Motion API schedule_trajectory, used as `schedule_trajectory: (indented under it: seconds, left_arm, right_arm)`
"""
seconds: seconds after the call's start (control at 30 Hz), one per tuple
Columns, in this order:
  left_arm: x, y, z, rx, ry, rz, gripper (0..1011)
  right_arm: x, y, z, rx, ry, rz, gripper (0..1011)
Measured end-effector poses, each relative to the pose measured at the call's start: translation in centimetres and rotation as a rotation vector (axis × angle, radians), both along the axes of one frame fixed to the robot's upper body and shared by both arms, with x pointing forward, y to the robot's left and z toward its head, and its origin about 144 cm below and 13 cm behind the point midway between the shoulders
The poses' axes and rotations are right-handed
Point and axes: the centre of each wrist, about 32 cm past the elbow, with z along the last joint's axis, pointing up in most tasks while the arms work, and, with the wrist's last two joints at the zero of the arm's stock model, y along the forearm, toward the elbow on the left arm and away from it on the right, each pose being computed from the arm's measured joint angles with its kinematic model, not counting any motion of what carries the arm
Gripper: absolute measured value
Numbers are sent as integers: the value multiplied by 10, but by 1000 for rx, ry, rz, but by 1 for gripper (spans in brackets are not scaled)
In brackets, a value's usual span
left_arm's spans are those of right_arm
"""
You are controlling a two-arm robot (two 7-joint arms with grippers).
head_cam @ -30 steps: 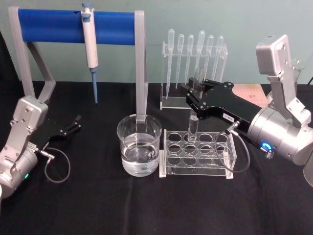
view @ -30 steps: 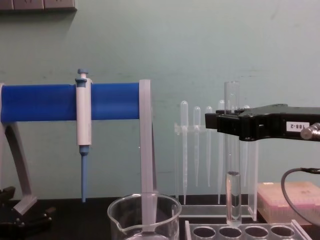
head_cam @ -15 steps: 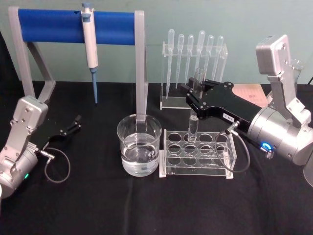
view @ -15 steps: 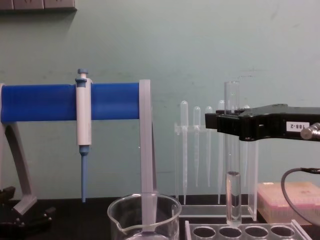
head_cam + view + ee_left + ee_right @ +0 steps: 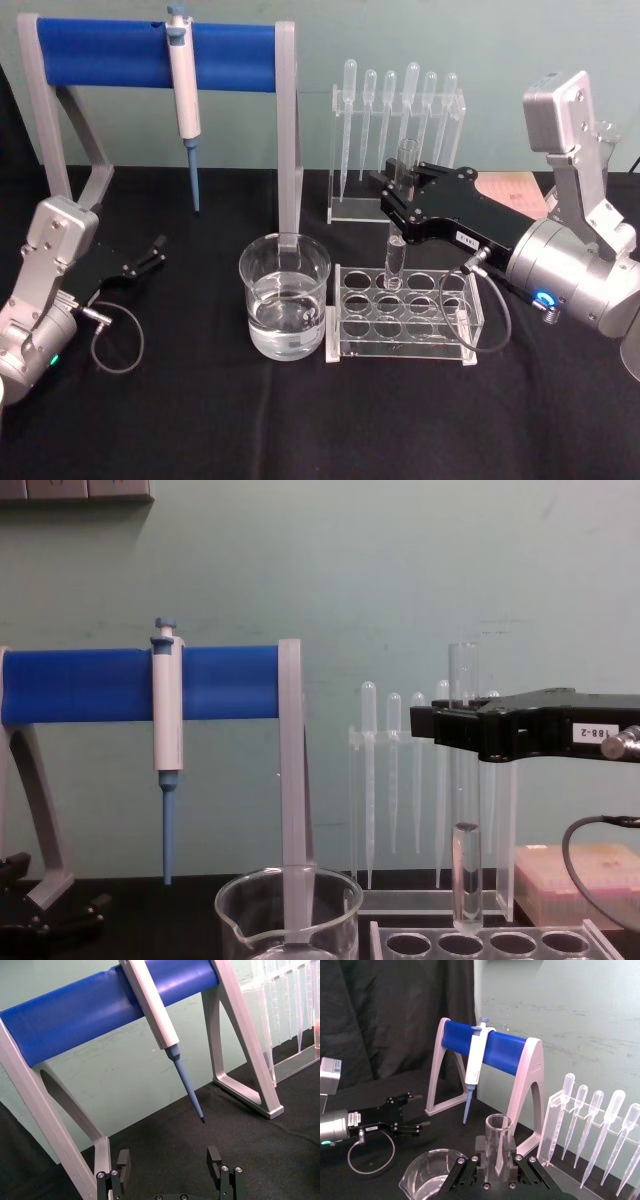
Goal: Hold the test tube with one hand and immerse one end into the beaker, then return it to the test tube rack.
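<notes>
Chest view: right claw [image 5: 452, 728] gripping upright test tube [image 5: 466, 870] just above rack [image 5: 376, 932]; left claw [image 5: 169, 1160] wide, empty

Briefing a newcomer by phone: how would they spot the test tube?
Find the clear rack with round holes, right of the beaker. Above it, the right tool clamps the test tube upright; it is wider than the pipettes behind, without a bulb top.

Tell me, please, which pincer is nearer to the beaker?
The right. The right pincer grips the test tube over the rack, just beside the beaker; the left pincer sits open, farther off on its other side.
</notes>
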Motion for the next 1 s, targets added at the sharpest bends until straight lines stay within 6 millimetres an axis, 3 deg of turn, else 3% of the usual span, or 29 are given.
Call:
schedule_trajectory:
  seconds: [1.0]
  left_arm:
    - [0,0,0,0,0,0,1000]
  right_arm:
    - [0,0,0,0,0,0,228]
